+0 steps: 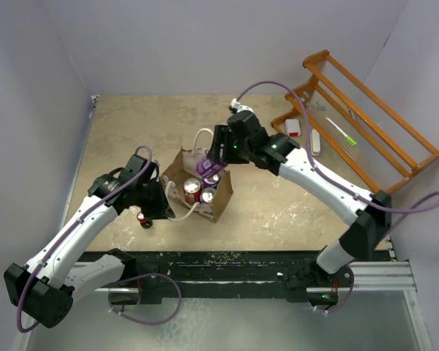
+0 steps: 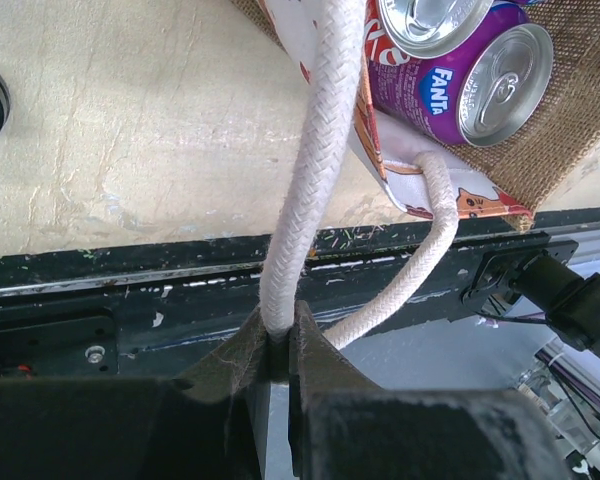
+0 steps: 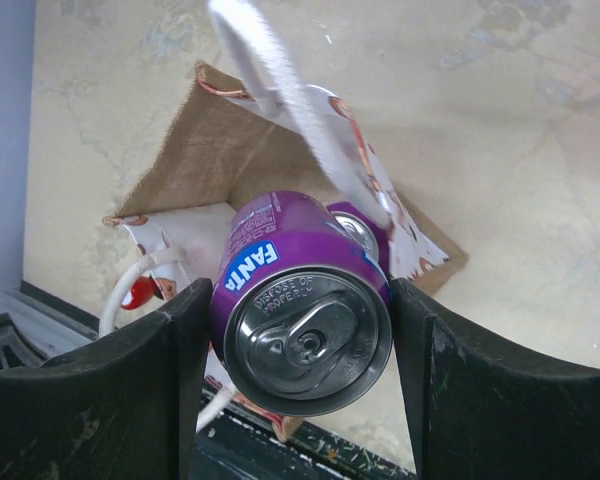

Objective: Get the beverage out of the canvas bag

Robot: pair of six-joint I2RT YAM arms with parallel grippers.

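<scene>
The canvas bag [image 1: 174, 168] stands a little left of the middle of the table [image 1: 293, 205], not far from the black rail [image 1: 227, 259] along the front edge. Bare tabletop lies behind it and to its right, up to the wooden rack [image 1: 366, 121] in the far right corner, and walls close the left and back sides. The left gripper [image 2: 280, 340] is low beside the bag's near-left corner, its fingers pressed together on the white rope handle [image 2: 305, 180]. The right gripper [image 3: 300, 330] is over the far side of the bag's mouth and clamps the purple Fanta can [image 3: 300, 300] between both fingers. The can is above the bag, close to the other handle [image 3: 280, 90]. One red can and two more purple cans [image 3: 358, 228] are inside.
</scene>
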